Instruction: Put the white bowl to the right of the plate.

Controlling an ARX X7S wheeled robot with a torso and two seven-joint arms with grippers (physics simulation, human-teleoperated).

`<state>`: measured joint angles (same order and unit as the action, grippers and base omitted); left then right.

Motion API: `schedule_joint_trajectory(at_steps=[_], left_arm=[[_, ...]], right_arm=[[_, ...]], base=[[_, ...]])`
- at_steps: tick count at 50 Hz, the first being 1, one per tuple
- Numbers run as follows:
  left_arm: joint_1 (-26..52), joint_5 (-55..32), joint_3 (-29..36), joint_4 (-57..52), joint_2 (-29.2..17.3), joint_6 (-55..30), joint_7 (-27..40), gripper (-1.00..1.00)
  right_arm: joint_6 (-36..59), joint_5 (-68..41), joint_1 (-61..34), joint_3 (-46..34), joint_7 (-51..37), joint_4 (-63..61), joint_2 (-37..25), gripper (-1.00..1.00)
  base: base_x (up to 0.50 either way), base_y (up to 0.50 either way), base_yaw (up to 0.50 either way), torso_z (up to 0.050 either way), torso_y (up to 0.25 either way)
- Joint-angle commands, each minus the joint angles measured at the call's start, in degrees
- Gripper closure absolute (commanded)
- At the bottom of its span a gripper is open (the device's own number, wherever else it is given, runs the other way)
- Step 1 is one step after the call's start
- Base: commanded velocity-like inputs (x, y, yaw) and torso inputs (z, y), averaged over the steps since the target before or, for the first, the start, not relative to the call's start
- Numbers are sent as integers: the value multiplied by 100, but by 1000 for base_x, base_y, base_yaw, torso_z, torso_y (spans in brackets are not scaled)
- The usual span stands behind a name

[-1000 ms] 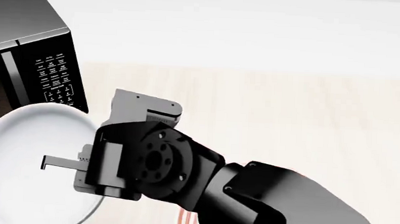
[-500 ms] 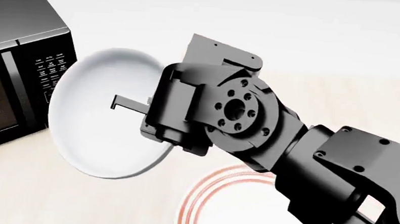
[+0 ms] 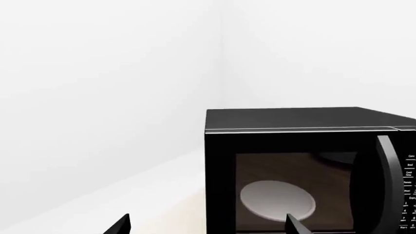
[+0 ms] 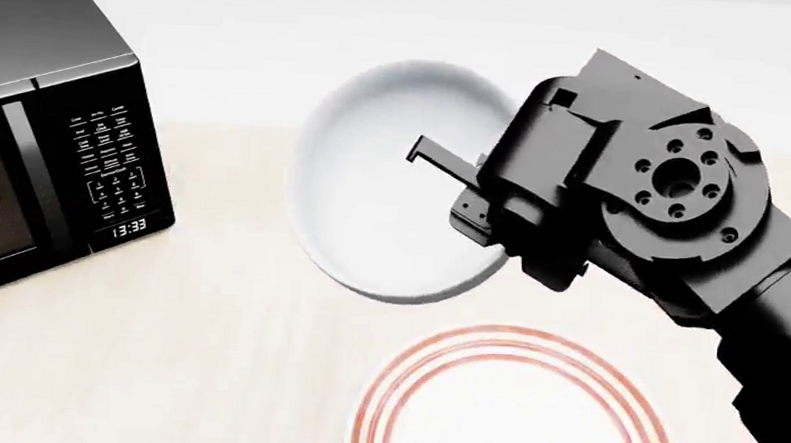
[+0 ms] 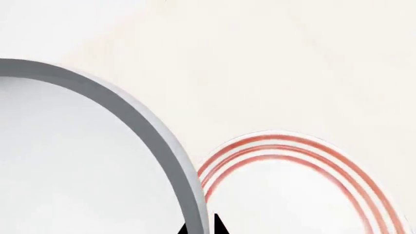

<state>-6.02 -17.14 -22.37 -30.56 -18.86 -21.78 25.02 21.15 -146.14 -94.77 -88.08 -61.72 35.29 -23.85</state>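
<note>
One gripper, the right gripper (image 4: 483,200), has its fingers clamped over the white bowl (image 4: 384,191) rim (tilted, airborne) beyond the plate (image 4: 521,407), presumably to carry it rightward.

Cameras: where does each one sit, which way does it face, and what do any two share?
Head view: looks down from the head at the pale tabletop, the black microwave, the red-ringed flat plate, and the right gripper gripping the glossy white deep bowl.
Left wrist view: faces the microwave door; dark fingertips show.
Right wrist view: looks along the bowl's rim to the plate.
Head and right wrist views share bowl and plate.
</note>
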Motion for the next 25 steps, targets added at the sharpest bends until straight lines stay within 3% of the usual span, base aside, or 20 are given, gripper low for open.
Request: schedule_joint_trajectory(at_steps=[1,13,18,25], left_arm=[[44,57,86,54,-17,-10,38,-100],[82,99,152,120,-32,-11,69,-100],[124,150,223,154,-41,-36,100,-100],[140,175,258,164,-52,-52,125,-100]], right_arm=[[409,-218,84,95,228,920,-297,100],[627,-294,42,105,293,1511,-457,100],[1816,-495,36,-18,829,3848,97,100],[1780,-913,119,-207,802,3957,-227,100]], base=[[0,0,0,0,0],[0,0,0,0,1],[0,0,0,0,0],[0,0,0,0,0]])
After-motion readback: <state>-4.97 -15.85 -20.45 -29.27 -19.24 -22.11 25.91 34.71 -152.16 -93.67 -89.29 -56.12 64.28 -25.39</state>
